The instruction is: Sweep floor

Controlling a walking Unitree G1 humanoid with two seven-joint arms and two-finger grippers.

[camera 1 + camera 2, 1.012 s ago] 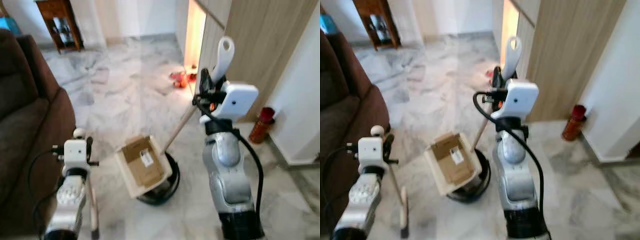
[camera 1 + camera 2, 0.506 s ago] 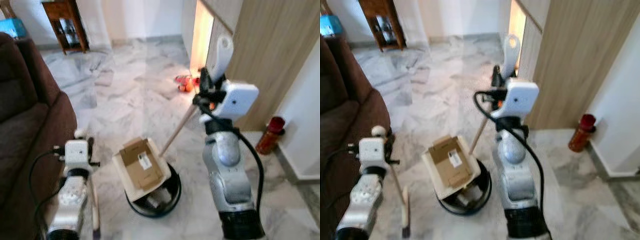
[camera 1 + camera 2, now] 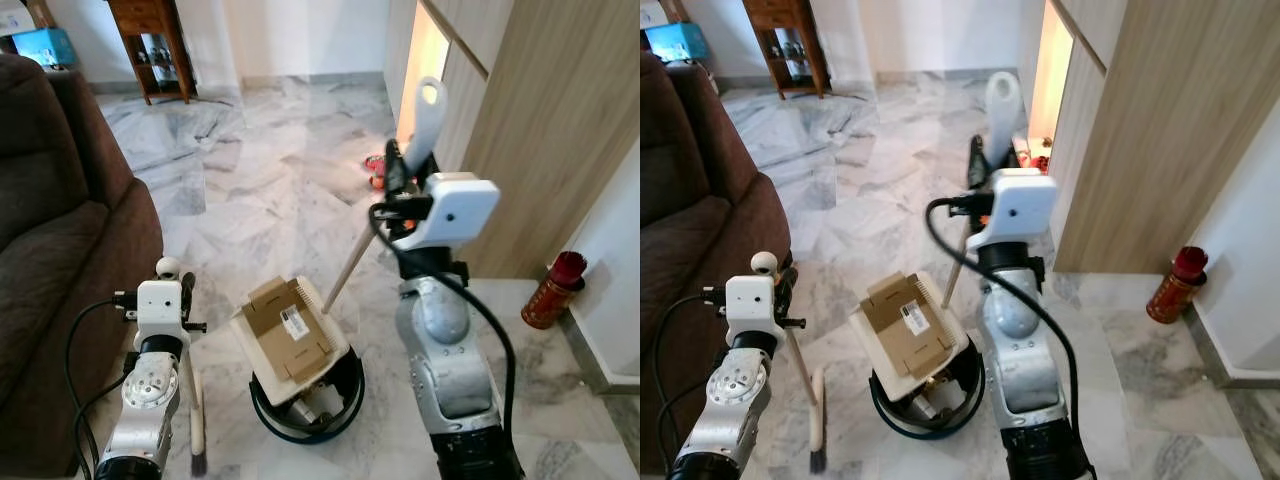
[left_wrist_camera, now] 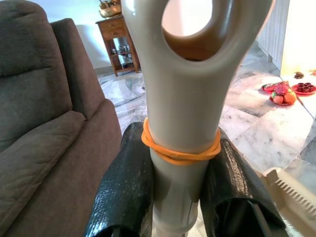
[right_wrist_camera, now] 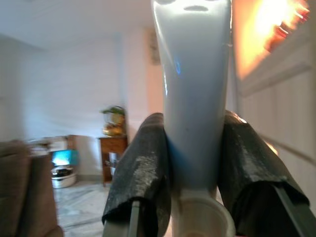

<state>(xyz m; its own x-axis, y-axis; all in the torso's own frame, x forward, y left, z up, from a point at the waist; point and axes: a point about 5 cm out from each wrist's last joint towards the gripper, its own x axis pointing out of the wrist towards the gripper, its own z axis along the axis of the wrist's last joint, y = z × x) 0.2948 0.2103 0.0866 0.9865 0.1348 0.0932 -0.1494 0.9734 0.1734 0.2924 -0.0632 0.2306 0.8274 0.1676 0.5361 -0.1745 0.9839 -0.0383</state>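
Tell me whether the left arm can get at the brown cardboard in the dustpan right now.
Probably not. The left tool is shut on the beige plastic broom handle, so it has no free grip. The flat brown cardboard lies uncovered in the cream plastic dustpan beside it.

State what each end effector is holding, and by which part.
The left end effector grips the brush by its beige handle, just below the hanging loop. The right end effector grips the dustpan by the top of its long handle.
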